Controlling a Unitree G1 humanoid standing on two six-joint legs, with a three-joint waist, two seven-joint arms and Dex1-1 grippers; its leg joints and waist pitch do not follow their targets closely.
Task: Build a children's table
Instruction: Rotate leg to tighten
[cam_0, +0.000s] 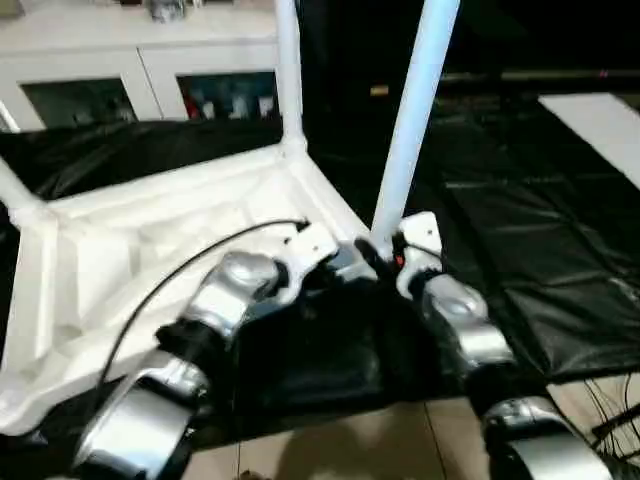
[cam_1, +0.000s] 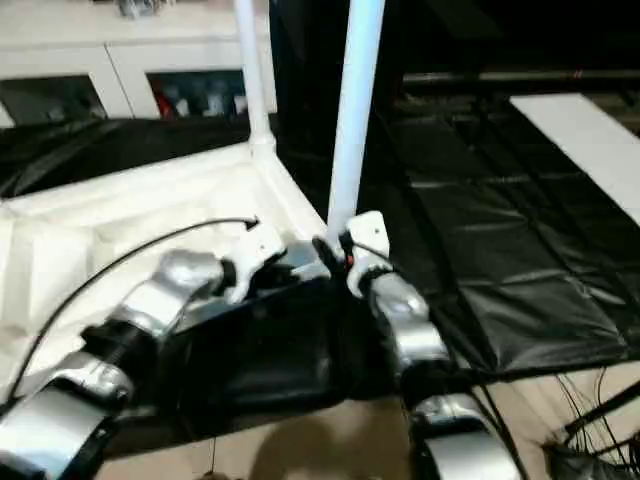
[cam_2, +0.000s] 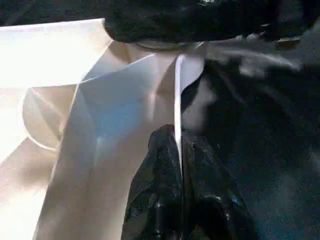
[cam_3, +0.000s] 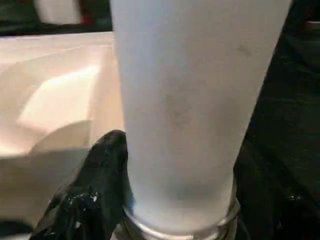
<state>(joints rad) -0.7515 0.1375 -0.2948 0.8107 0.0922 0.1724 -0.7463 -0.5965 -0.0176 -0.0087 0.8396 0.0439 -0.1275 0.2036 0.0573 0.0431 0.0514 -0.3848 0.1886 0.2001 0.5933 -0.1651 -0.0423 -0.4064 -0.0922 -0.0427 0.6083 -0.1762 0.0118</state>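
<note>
Black sheeting on work table, upturned tabletop (cam_0: 150, 250) laid on it | leg (cam_0: 410, 120) being seated in near corner socket, clasped by right gripper (cam_0: 385, 258) | left gripper (cam_2: 177, 200) pinched on rim | next: leg twisted home, judged.

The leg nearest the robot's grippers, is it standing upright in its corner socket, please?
Roughly upright, leaning slightly: the leg rises from the tabletop's near corner, its foot at a metal ring; whether fully seated, cannot tell.

white cabinet (cam_0: 140, 60), black work table sheeting (cam_0: 540, 250)
</note>
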